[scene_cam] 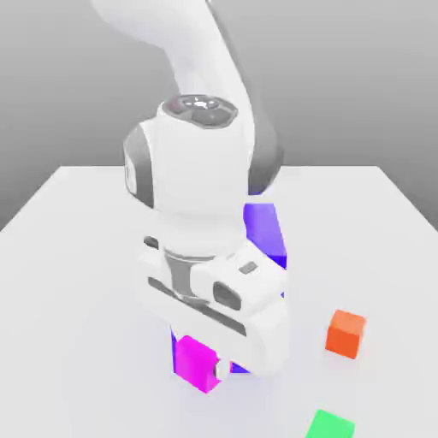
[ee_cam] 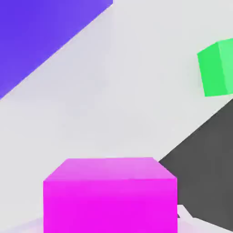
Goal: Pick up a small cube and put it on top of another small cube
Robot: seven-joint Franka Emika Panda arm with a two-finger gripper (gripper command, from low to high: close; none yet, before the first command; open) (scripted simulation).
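Observation:
The small cube (scene_cam: 195, 364) is plain magenta-pink and sits right under my white hand, near the front of the table in the exterior view. My gripper (scene_cam: 208, 361) is shut on it, with the hand's body covering most of the grip. In the hand view the small cube (ee_cam: 110, 195) looms very close, its top face and one side showing. Just behind the hand stands the big blue-purple block (scene_cam: 263, 229), much taller than the cube; it appears in the hand view as a wide blue-purple block (ee_cam: 41, 36).
An orange cube (scene_cam: 346, 333) lies on the exterior view's right. A green cube (scene_cam: 330, 425) sits at the front edge, also seen as a green cube (ee_cam: 216, 68) from the hand. The white table (scene_cam: 77, 257) ends near it, with dark floor (ee_cam: 209, 168) beyond.

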